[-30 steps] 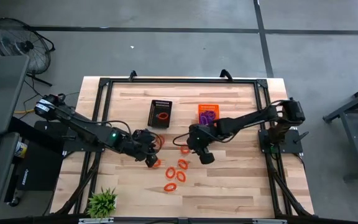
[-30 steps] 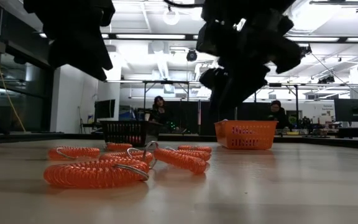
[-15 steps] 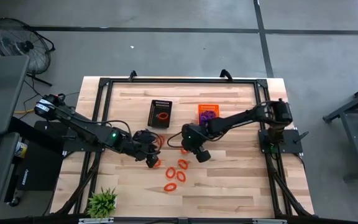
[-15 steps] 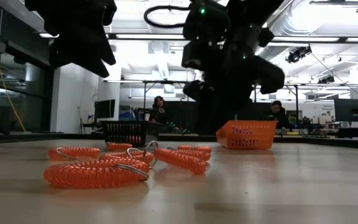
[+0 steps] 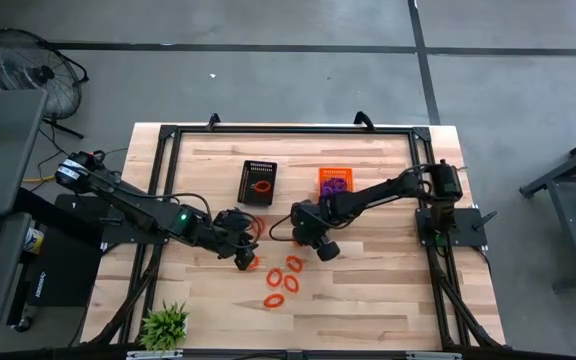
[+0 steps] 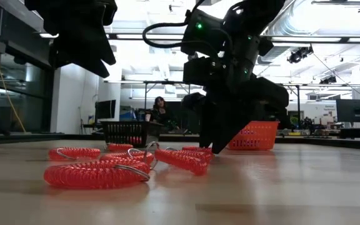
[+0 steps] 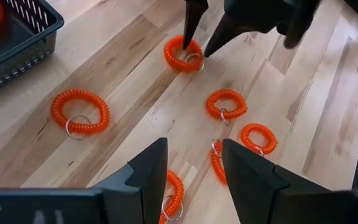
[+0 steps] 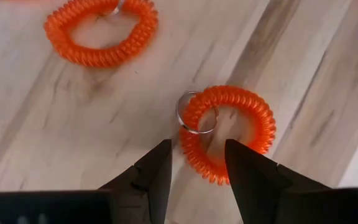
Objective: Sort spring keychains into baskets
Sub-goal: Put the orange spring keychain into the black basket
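Wooden desk (image 5: 368, 290) carries loose orange keychains; right tool (image 8: 194, 163), jaws apart over one keychain (image 8: 229, 132), may pinch only its ring; left tool (image 7: 194, 163) hovers open.

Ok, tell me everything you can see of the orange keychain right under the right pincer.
The keychain is an orange-red plastic-looking coil closed into an oval loop, with a thin silver metal split ring hooked on one side. It lies flat on the bare wooden table, apart from the other loose coils, in front of the orange basket. The right pincer is open directly over it, one finger on each side of the near stretch of coil. Whether the tips touch it cannot be told.
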